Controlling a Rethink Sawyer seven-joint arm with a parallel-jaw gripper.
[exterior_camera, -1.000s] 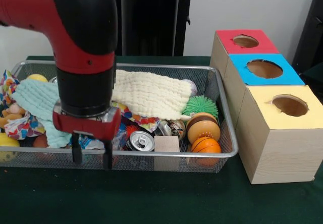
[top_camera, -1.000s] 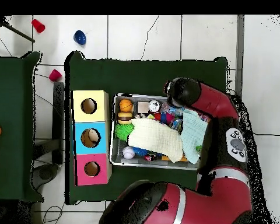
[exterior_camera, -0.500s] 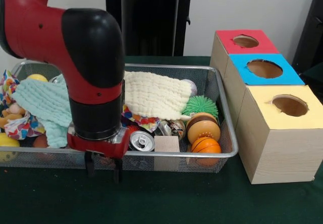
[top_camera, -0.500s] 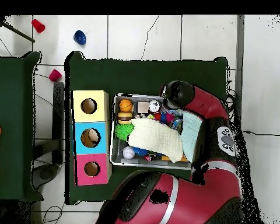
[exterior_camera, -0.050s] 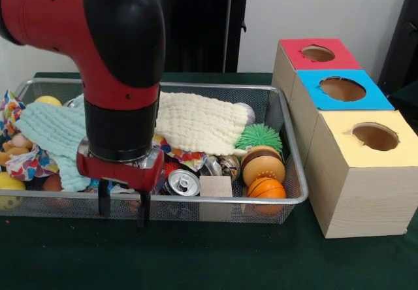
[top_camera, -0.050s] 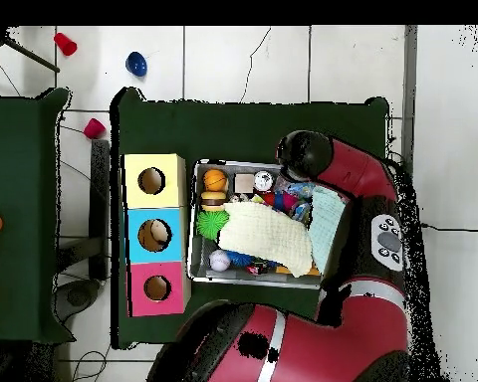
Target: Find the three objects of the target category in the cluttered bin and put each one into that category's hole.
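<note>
A wire mesh bin (exterior_camera, -0.050s: pixel 287 198) holds a heap of clutter. In it lie a cream cloth (exterior_camera, -0.050s: pixel 196 120), a mint cloth (exterior_camera, -0.050s: pixel 49 133), a green spiky ball (exterior_camera, -0.050s: pixel 259 136), a burger toy (exterior_camera, -0.050s: pixel 262 164), a small basketball (exterior_camera, -0.050s: pixel 266 189), a drinks can (exterior_camera, -0.050s: pixel 183 182) and a wooden block (exterior_camera, -0.050s: pixel 215 189). My gripper (exterior_camera, -0.050s: pixel 122 208) hangs at the bin's near rim, left of the can. It is open with nothing between its fingers. In the overhead view the arm's wrist (top_camera, -0.050s: pixel 303 154) hides the gripper.
Three wooden boxes with round holes stand in a row beside the bin: red top (exterior_camera, -0.050s: pixel 318 53), blue top (exterior_camera, -0.050s: pixel 343 89), yellow top (exterior_camera, -0.050s: pixel 374 136). The overhead view shows them as well, with the yellow box (top_camera, -0.050s: pixel 151 180) nearest the basketball. Patterned fabric (exterior_camera, -0.050s: pixel 26 162) fills the bin's left end.
Over the last second the gripper dropped and moved right along the bin's near rim, then rose a little and drifted back left. It stays open and holds nothing.
</note>
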